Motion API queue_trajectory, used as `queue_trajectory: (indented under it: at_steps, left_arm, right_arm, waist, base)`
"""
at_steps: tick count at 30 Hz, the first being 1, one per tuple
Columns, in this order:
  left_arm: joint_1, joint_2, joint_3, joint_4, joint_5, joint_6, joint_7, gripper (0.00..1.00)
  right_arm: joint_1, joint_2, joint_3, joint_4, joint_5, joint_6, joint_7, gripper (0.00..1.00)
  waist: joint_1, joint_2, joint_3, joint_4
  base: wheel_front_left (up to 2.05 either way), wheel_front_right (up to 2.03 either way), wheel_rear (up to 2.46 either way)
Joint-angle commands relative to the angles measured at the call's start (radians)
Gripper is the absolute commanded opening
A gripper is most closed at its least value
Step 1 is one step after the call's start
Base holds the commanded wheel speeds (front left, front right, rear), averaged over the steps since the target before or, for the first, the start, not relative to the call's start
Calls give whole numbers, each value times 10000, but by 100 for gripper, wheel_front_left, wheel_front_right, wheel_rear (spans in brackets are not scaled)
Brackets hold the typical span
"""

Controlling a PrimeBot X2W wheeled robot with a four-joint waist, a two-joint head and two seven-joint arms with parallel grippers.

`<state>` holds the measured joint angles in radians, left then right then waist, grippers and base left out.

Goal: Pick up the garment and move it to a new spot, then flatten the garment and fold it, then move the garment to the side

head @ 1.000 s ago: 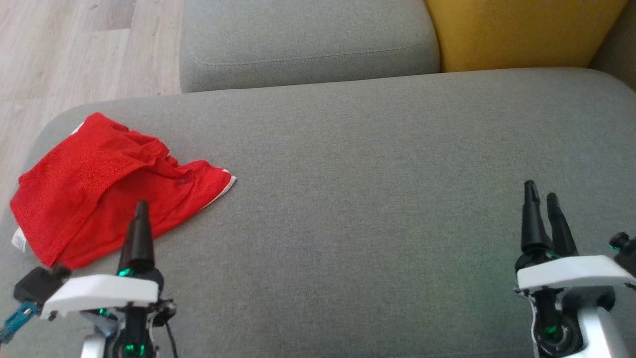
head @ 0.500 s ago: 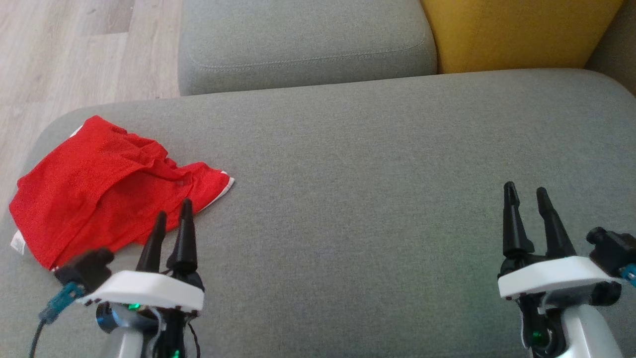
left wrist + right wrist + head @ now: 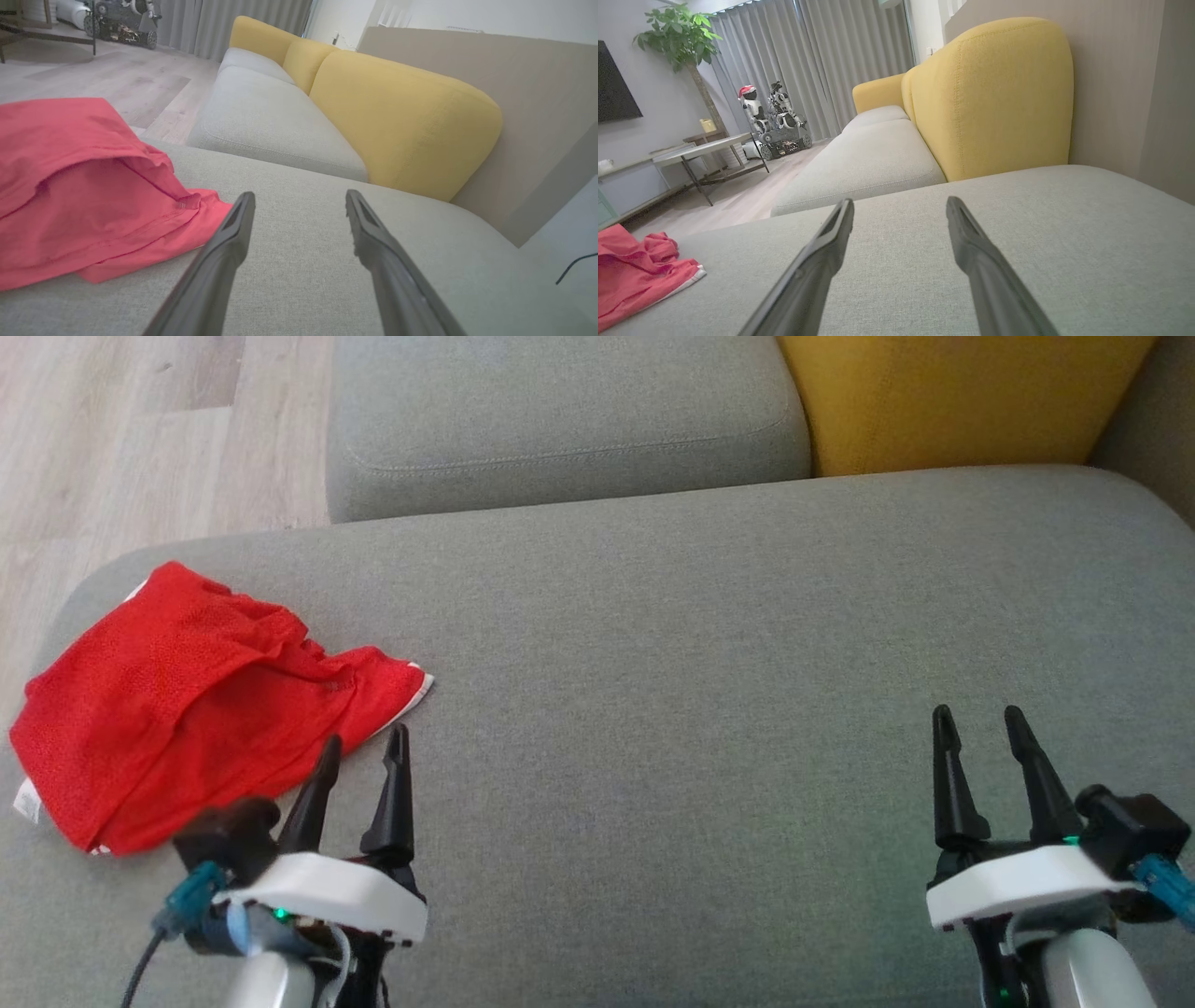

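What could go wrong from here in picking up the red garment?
The garment lies crumpled in overlapping layers, so the open left gripper, beside its near corner, may pinch only one layer.
It sits near the left edge of the cushion, above the floor; a push could slide it off.
The right gripper hangs far off, so help may come late.

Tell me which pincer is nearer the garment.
Left. The left pincer is just beside the right edge of the garment; the right pincer is far off to its right, across the cushion.

Home living room: grey sofa (image 3: 878, 154), yellow back cushions (image 3: 994, 93), floor-length curtains (image 3: 808, 60), potted plant (image 3: 677, 37), wall TV (image 3: 614, 88), wood floor (image 3: 140, 448)
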<state>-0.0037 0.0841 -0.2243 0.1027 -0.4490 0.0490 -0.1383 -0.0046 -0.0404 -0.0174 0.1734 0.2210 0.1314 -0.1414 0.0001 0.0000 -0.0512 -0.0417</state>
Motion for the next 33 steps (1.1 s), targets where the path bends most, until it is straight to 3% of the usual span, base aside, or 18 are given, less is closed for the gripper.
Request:
queue_trajectory:
  at_steps: [1, 14, 19, 25, 33]
  left_arm:
    - [-320, 179, 163, -409, 259, 97, -158, 100]
    - [-525, 811, -1068, -446, 2021, 1035, -544, 100]
    - [-538, 828, -1244, -518, 2248, 1414, -693, 100]
    - [-302, 412, -648, -576, 1823, 1188, -871, 100]
    - [74, -148, 445, -565, 2089, 452, -1108, 100]
  right_arm:
    - [-191, -75, 133, -418, -281, -5, -134, 100]
    - [-182, -84, 184, -423, -2241, -6, -518, 100]
    - [-174, -87, 218, -144, -2144, -6, -666, 100]
    - [-212, -91, 367, 182, -1569, -7, -843, 100]
    - [-290, -96, 724, 875, -284, -7, -1078, 100]
  waist:
    - [-1, 0, -2, -2]
    - [-1, 0, -83, -36]
    - [-1, 0, -97, -6]
    - [-1, 0, -108, 41]
    - [-1, 0, -169, 54]
  base:
    - [0, 0, 0]
    - [0, 0, 0]
    - [0, 0, 0]
    - [0, 0, 0]
    - [0, 0, 0]
